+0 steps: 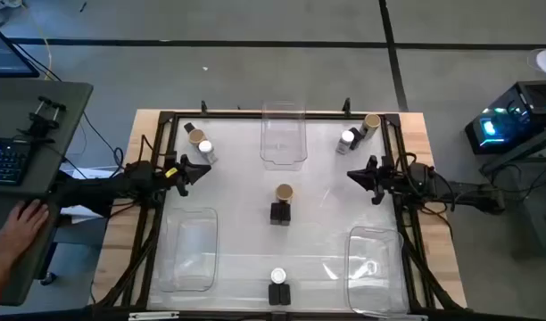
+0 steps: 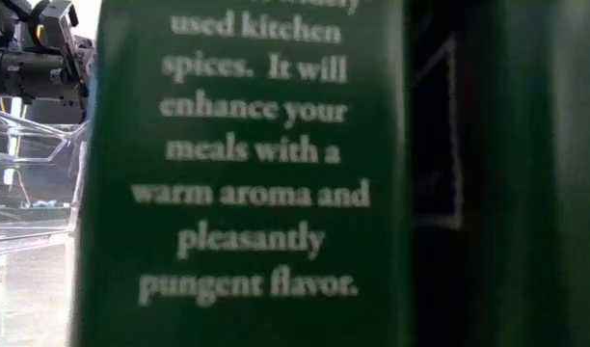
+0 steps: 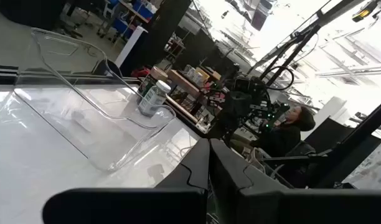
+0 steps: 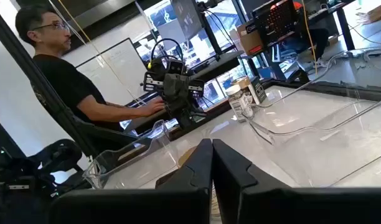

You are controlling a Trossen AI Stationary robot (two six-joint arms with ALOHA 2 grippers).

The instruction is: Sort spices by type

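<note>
Tan-lidded round jar (image 1: 284,192) beside black box (image 1: 280,213)

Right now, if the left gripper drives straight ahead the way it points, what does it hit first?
Probably nothing close. The left gripper, shut, points across the table toward the right gripper. Between them the surface looks bare; the top clear bin sits just off that line. Heights are unclear.

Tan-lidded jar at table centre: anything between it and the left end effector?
Nothing visible: bare white tabletop lies between the left end effector, shut, and the tan-lidded round spice jar; the black rectangular box sits beside it.
</note>
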